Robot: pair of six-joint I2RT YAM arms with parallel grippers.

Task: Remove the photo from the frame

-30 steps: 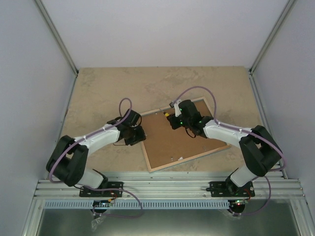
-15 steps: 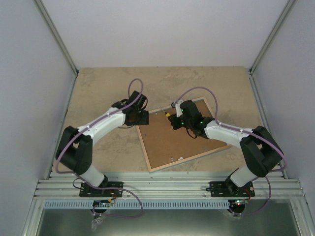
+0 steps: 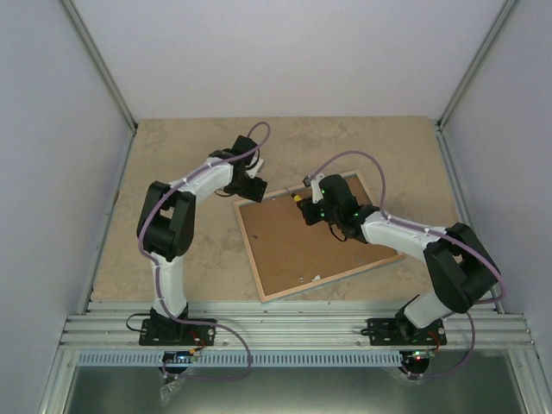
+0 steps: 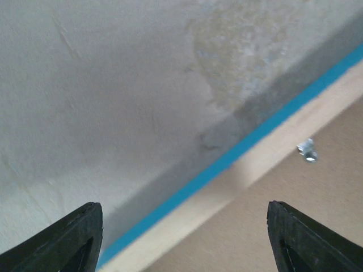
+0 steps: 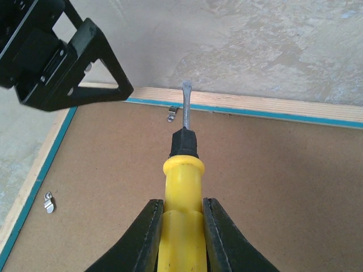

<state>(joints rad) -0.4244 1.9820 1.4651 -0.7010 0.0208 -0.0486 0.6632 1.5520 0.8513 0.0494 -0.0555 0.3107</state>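
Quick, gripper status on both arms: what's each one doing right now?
Left gripper: open, holding nothing.
Right gripper: closed on the yellow-handled screwdriver.

Mottled beige tabletop [image 3: 172, 147], yellow-handled screwdriver [image 5: 182, 187], white enclosure walls [image 3: 293, 52], aluminium rail [image 3: 293, 328] at near edge.

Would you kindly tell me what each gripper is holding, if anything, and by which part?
The right gripper clamps a yellow-handled screwdriver by its handle; the left gripper is open and holds nothing.
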